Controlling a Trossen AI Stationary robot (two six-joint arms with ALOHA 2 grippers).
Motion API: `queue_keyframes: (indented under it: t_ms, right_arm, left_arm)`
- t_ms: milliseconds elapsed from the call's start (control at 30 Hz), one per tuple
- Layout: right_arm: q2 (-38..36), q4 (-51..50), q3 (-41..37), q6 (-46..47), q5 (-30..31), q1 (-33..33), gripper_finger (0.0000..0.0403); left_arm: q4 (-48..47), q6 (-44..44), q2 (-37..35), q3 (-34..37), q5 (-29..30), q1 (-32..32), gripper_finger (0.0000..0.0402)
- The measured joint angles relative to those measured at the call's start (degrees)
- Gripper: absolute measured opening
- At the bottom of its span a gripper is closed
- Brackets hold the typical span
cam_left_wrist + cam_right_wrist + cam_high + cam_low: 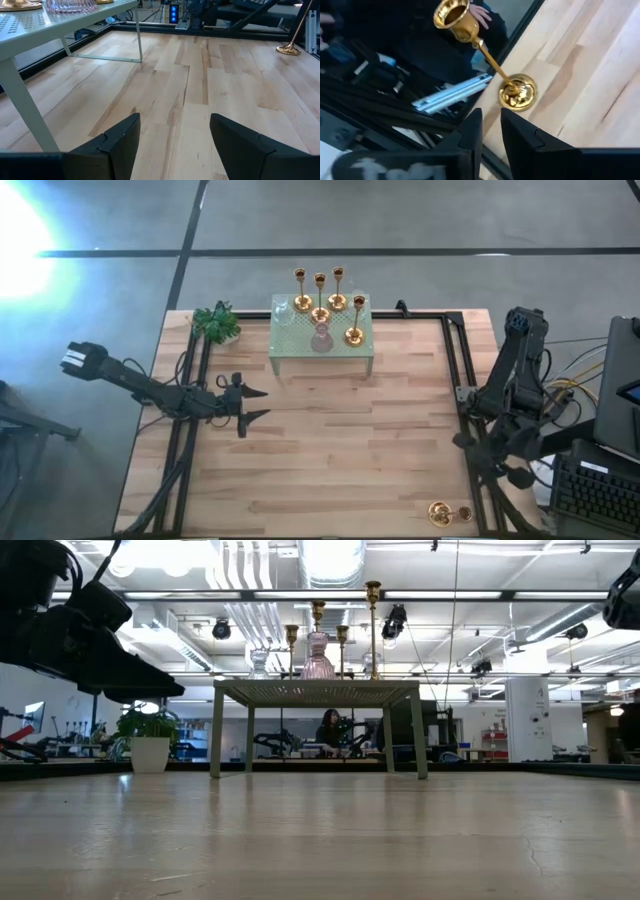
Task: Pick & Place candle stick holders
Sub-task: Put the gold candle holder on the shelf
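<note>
A small pale green stand [300, 358] with a perforated top is set at the far middle of the wooden table [330, 460]. Four candle stick holders [320, 298] are stood upright on it, together with a pinkish glass piece [321, 338] and a clear glass piece [283, 311] beside them. From table height the gold stems are seen rising above the stand's top, and the glass pieces are set apart from each other.

One more candle stick holder [485, 55] is found at the table's near right corner, close to the black frame rail [455, 370]. In the right wrist view it is seen with its round base on the wood at the very edge and its cup leaning out over the dark area beyond. From above only its base and a small gold spot next to it are shown, so it cannot be told whether a second piece lies there.

The left gripper [255, 406] is held above the table's left middle, well apart from the stand, its fingers partly open and empty. The right gripper [491, 131] is held just beside the corner holder, its fingers drawn narrow with nothing between them.

A small green plant [217, 323] is placed at the stand's left. A seated person [327, 730] is dimly seen in the room behind, under the stand.
</note>
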State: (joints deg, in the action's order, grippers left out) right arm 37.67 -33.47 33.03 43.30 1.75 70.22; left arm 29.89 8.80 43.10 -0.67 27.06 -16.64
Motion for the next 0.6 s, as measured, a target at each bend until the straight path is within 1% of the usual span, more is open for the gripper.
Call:
queue_keyframes:
  t_ms: [133, 300, 400, 533, 600]
  right_arm:
    - [0.7, 0.1, -0.3, -7.4, 0.0, 0.0, 0.0090]
    - [2.4, 5.3, -1.2, -18.0, 0.0, -0.1, 0.0134]
    - [4.0, 7.4, -1.8, -21.2, 1.8, -0.1, 0.0163]
    - [6.5, 7.4, -2.2, -21.8, 5.3, -0.1, 0.0201]
    - [7.7, 7.5, -2.2, -22.6, 5.9, -0.1, 0.0217]
  left_arm:
    - [0.0, 0.0, 0.0, 0.0, 0.0, 0.0, 0.0246]
    - [0.0, 0.0, 0.0, 0.0, 0.0, 0.0, 0.0245]
    - [0.0, 0.0, 0.0, 0.0, 0.0, 0.0, 0.0246]
    - [0.0, 0.0, 0.0, 0.0, 0.0, 0.0, 0.0245]
    - [0.0, 0.0, 0.0, 0.0, 0.0, 0.0, 0.0246]
